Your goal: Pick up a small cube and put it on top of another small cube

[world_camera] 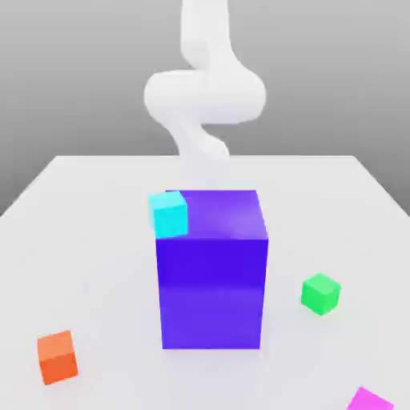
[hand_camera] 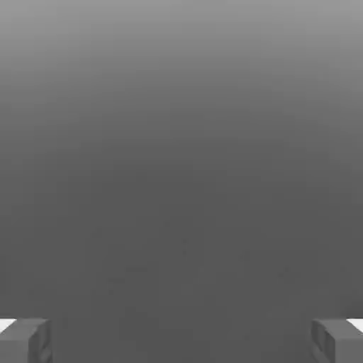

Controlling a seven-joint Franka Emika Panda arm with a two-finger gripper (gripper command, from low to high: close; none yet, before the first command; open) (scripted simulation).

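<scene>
The small magenta-pink cube lies on the white table at the near right of the exterior view, cut off by the picture's edge. Other small cubes lie around: a green one on the exterior view's right, an orange one at the near left, and a cyan one at the upper left corner of the big block; I cannot tell what it rests on. In the hand view my gripper is open, its grey fingertips wide apart with nothing between them, facing plain grey background.
A big blue-purple block stands upright in the middle of the white table. The white arm rises behind it at the back. Open table surface lies on both sides of the block.
</scene>
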